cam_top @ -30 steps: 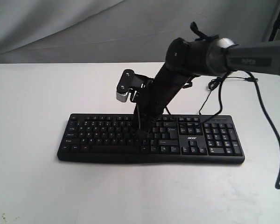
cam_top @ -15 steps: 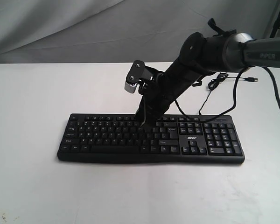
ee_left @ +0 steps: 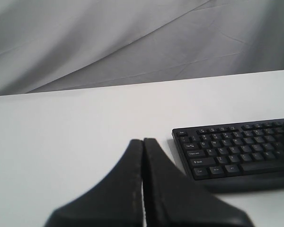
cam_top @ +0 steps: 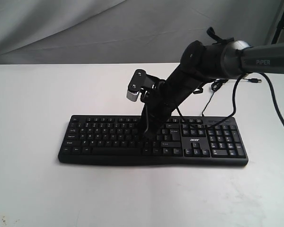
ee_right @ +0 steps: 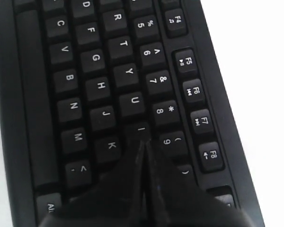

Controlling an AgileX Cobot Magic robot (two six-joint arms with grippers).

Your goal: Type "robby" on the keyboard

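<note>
White table (cam_top: 38, 189): keyboard (cam_top: 109, 137); right gripper (ee_right: 143, 144), closed and empty, had dropped back from a lift onto keys beside I, probably "o"; left gripper (ee_left: 143, 142) closed, empty.

A white table (cam_top: 33, 109) is covered only in part: the keyboard (cam_top: 104, 139) is laid flat on it, directly under the tips of the right gripper (cam_top: 146, 136). A thin black cable (cam_top: 253, 80) is trailed over the tabletop beyond that gripper, and its plug is left lying well apart from the tips.
</note>
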